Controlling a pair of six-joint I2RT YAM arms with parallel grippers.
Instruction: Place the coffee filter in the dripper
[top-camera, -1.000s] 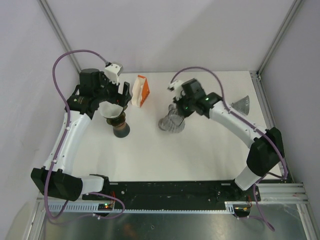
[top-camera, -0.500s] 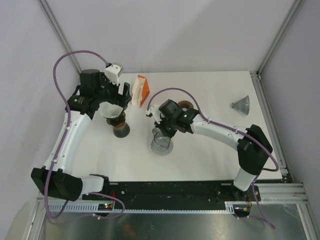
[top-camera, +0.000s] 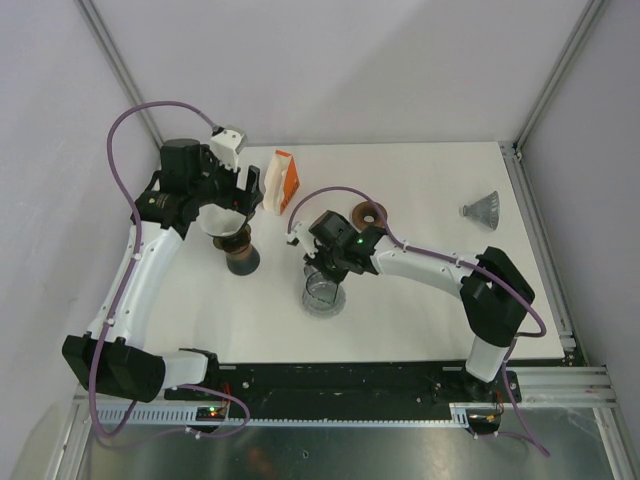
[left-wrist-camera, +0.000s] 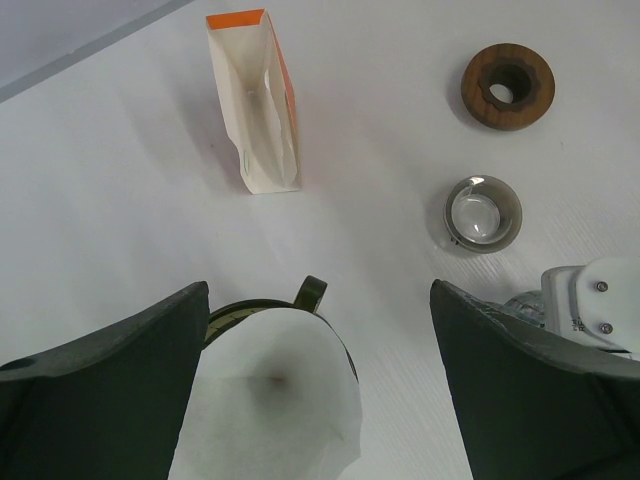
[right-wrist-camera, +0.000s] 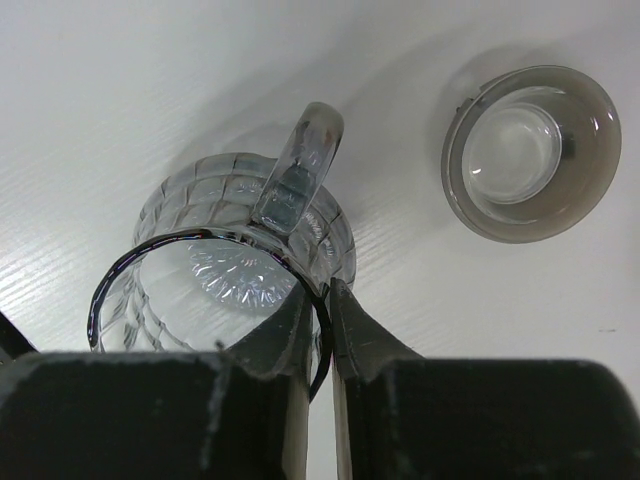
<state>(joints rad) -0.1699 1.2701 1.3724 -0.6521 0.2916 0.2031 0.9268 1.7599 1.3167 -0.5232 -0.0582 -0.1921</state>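
**A:** Question one: from above, where is the coffee filter (top-camera: 222, 215)?

**B:** Seated in the dark dripper (top-camera: 241, 258) at the left of the table (top-camera: 420, 320), with the white cone opening upward. The left gripper (top-camera: 222, 200) hangs right over it, spread wide. An orange-and-white filter box (top-camera: 283, 182) stands just beyond, with a wooden ring (top-camera: 368, 213) to its right.

**A:** And the right gripper (top-camera: 322, 270)?

**B:** Mid-table, down on a glass mug (top-camera: 322, 295). A grey cone (top-camera: 482, 207) lies well apart, near the right edge.

**A:** Left wrist camera?

**B:** Both fingers (left-wrist-camera: 110, 380) stand far apart, one on each side of the coffee filter (left-wrist-camera: 270, 400). Neither touches it, as far as I can see. The paper fills the dripper's rim, and the dripper's handle pokes out toward the filter box (left-wrist-camera: 255, 105). Further off sit the wooden ring (left-wrist-camera: 508, 85) and a round smoked-glass dish (left-wrist-camera: 483, 213).

**A:** Right wrist?

**B:** The fingers (right-wrist-camera: 365, 345) are pressed nearly together, pinching the rim of the glass mug (right-wrist-camera: 240, 260), one inside and one outside. The mug's handle points away. The smoked-glass dish (right-wrist-camera: 530, 150) rests on the table beside it, not touching.
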